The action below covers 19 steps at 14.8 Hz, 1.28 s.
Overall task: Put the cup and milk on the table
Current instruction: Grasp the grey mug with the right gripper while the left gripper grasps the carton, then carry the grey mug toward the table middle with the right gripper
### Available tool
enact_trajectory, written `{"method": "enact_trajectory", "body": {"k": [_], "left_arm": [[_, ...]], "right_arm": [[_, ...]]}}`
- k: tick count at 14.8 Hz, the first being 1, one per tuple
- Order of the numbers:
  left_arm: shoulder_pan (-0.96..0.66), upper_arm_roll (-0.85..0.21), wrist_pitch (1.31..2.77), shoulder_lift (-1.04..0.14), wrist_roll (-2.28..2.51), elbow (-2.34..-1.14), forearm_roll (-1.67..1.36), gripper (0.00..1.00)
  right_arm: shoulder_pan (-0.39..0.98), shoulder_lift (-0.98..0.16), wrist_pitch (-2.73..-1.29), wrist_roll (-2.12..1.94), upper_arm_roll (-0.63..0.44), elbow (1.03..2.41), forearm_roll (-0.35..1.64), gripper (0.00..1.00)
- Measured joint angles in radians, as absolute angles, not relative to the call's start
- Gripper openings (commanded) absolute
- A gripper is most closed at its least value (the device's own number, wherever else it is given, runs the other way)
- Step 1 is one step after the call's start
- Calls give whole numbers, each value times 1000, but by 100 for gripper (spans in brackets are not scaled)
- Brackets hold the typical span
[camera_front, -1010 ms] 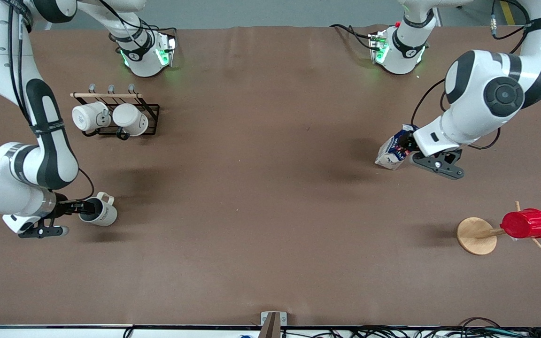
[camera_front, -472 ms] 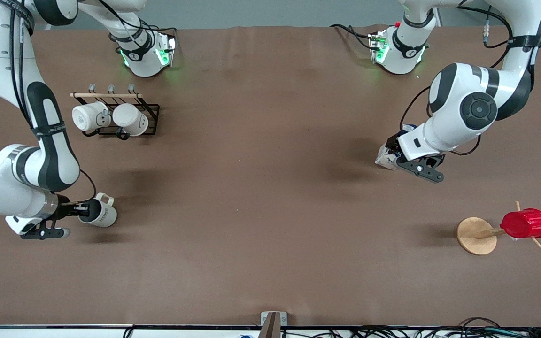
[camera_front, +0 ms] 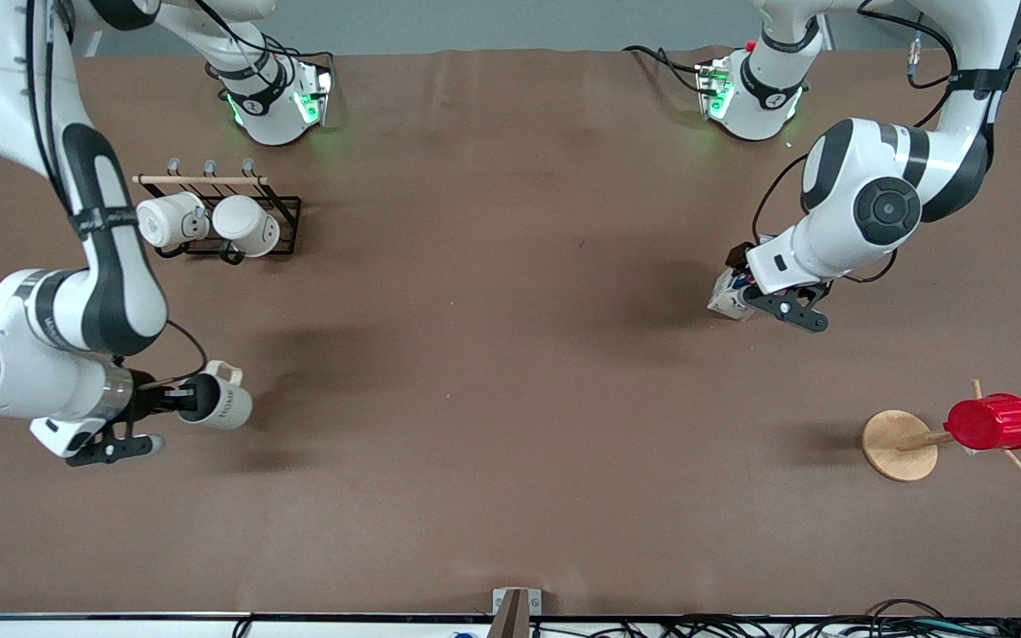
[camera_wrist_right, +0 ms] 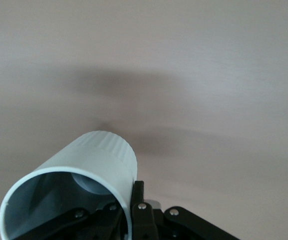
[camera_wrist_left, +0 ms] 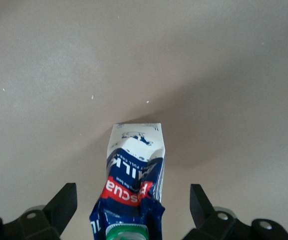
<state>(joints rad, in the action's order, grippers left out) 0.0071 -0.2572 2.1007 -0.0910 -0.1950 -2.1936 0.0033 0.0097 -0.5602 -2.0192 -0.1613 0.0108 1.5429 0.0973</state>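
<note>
The cup (camera_front: 225,406), cream with dark lettering, lies on its side in the air over the table (camera_front: 510,416) near the right arm's end. My right gripper (camera_front: 184,400) is shut on its rim, one finger inside and one outside. In the right wrist view the cup (camera_wrist_right: 91,165) fills the lower part, with the right gripper (camera_wrist_right: 132,212) pinching its wall. The milk (camera_front: 728,301) stands on the table toward the left arm's end, mostly hidden under my left gripper (camera_front: 760,299). In the left wrist view the milk (camera_wrist_left: 134,165) sits between the wide-open fingers (camera_wrist_left: 64,205), touching neither.
A black wire rack (camera_front: 284,213) with two white mugs (camera_front: 209,223) stands farther from the camera than the cup. A red ribbed cup (camera_front: 992,422) hangs on a wooden peg stand (camera_front: 896,445) nearer the camera than the milk.
My right gripper closed on the cup's rim and carried it toward the table's middle. The left gripper moved over the milk, which stayed standing in the same place.
</note>
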Motion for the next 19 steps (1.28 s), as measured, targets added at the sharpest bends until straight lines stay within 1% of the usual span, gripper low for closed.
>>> {"method": "enact_trajectory", "body": {"k": [1,3,4,5,6,7,8,9,11,15,19], "left_arm": [[7,-257,2101,-85,-195,-2201,3,96],[7,-257,2101,-76,-199,-2211,3,85],[7,-257,2101,-73,-202,-2216,3,72],[8,-257,2101,-70,-203,-2221,3,57],[8,-257,2101,-67,-204,-2224,3,44],[8,-257,2101,-65,-207,-2226,3,33],[8,-257,2101,-63,-212,-2226,3,27],[8,-257,2103,-60,-216,-2226,3,24],[9,-257,2106,-54,-218,-2225,3,23],[9,-257,2113,-53,-218,-2218,3,20],[11,-256,2116,-53,-218,-2205,3,10]], "right_arm": [[23,-542,-2014,-94,41,1550,97,0],[49,-515,-2013,72,110,1579,97,0],[63,-508,-2014,157,148,1590,93,0],[76,-506,-2018,239,188,1598,80,0],[88,-506,-2026,325,231,1604,59,0],[98,-506,-2041,408,272,1612,38,0],[108,-506,-2059,485,313,1622,19,0],[119,-506,-2075,548,343,1630,8,0],[160,-510,-2107,650,372,1647,-4,0],[249,-550,-2175,736,376,1674,-6,1],[304,-605,-2246,794,376,1695,-25,1]]}}
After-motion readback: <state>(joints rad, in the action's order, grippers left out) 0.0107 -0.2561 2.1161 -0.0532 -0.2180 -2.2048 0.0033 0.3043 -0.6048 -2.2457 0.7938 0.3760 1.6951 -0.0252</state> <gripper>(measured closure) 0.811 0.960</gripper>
